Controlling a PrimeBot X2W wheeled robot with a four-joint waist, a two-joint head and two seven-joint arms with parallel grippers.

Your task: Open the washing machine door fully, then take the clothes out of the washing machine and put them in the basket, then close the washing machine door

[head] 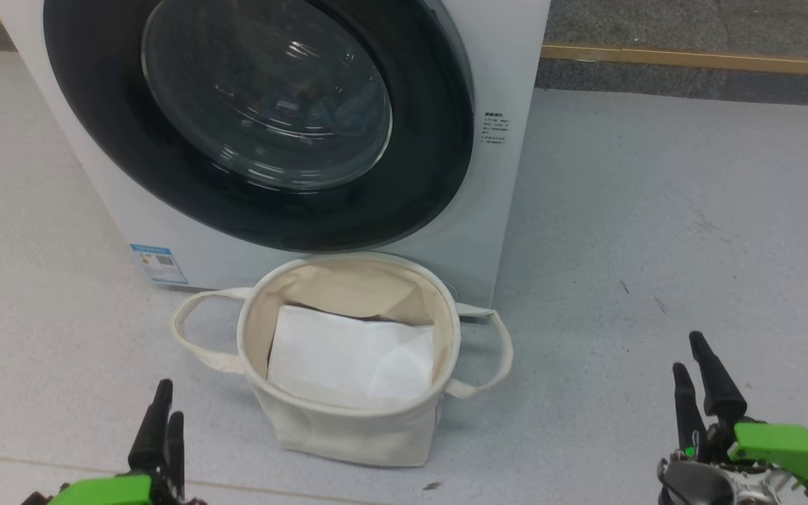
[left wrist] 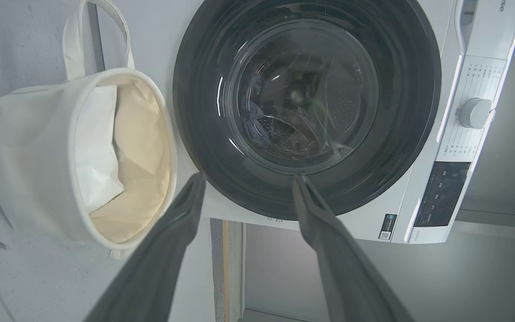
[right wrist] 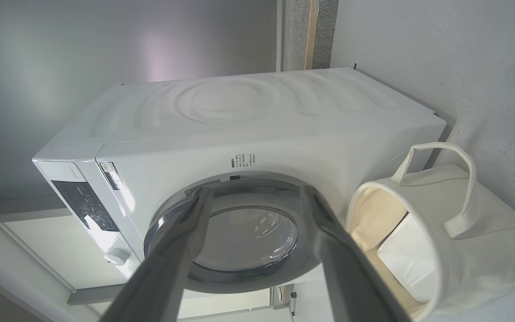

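Washing machine door [head: 257,119] — shut, glossy black.

a cut-off brand word ending "se" tops the washing machine [left wrist: 485,40]; its small print and blue sticker [head: 158,263] are unreadable.

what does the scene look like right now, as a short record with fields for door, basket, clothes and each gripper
washing machine door: shut on the washing machine
basket: upright on the floor, just in front of the machine, below the door
basket contents: white sheet, no printed clothes
clothes: bluish fabric dimly seen behind the door glass
left gripper: open, empty, short of the door
right gripper: open, empty, short of the door
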